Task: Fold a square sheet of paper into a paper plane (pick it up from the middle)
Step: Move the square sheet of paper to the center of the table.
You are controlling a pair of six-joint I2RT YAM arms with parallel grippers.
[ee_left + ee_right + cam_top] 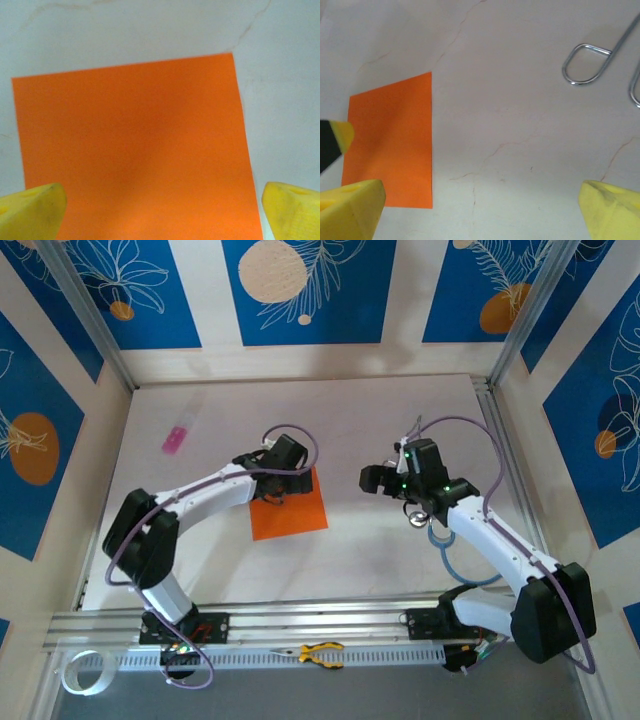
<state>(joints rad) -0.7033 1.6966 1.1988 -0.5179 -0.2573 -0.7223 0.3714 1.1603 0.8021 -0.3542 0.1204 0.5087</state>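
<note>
left jaws over partly hidden sheet (296,512)

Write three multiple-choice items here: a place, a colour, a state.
1. The orange sheet lies: A on the rail; B on the table under the left gripper; C against the wall.
2. The small object far left is: A green; B black; C pink.
3. The right gripper is: A open, empty; B shut on the sheet; C shut on the small object.
Key: 1 B, the left wrist view looks down on it; 2 C, plainly pink; 3 A, fingers wide over bare table.
</note>
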